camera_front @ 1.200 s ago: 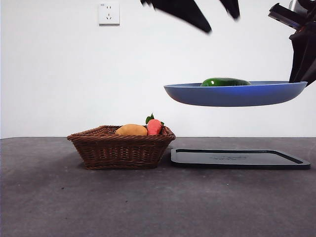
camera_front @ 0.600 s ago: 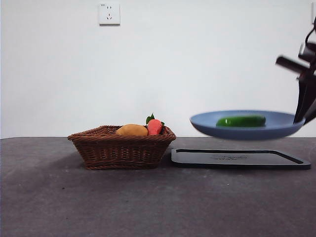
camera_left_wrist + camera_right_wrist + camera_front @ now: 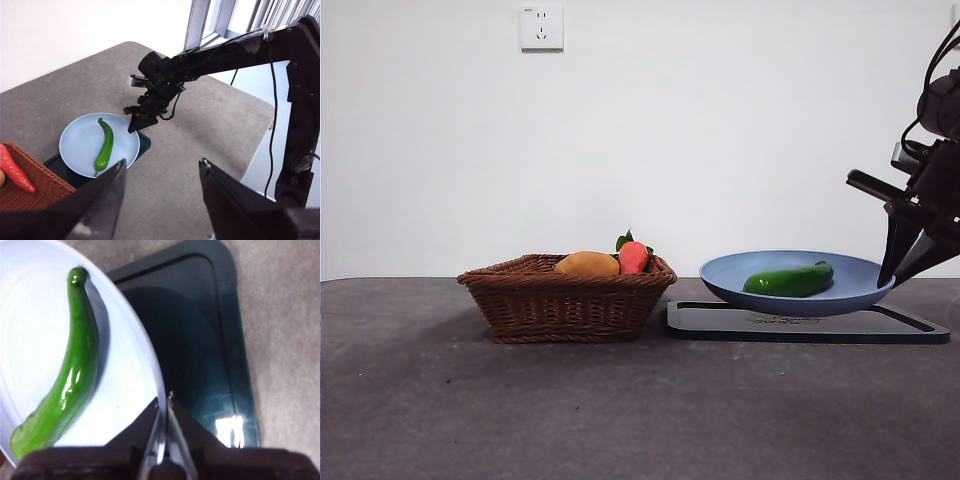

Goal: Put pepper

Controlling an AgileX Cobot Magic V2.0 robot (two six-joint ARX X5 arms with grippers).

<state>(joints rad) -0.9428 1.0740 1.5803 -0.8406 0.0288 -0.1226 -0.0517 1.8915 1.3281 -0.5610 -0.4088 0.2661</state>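
Note:
The glossy dark green pepper (image 3: 788, 281) lies in a light blue plate (image 3: 720, 276). The plate is down at the dark tray (image 3: 910, 327), right of the basket; I cannot tell whether it rests on it. My right gripper (image 3: 892, 280) is shut on the plate's right rim, as the right wrist view (image 3: 164, 402) shows, with the pepper (image 3: 70, 375) lying along the plate (image 3: 30, 330). My left gripper (image 3: 162, 167) is open and empty, high above the table, looking down on the plate (image 3: 80, 145), the pepper (image 3: 105, 147) and the right gripper (image 3: 132, 129).
A brown wicker basket (image 3: 565, 305) stands left of the tray and holds an orange-yellow fruit (image 3: 586, 264) and a red-orange fruit with green leaves (image 3: 633, 257). The right arm (image 3: 225, 50) reaches in over the table's right side. A wall socket (image 3: 541, 27) is on the white wall.
The right gripper has lowered the plate with the pepper from high above down to the tray. The dark arm parts at the top of the front view have gone.

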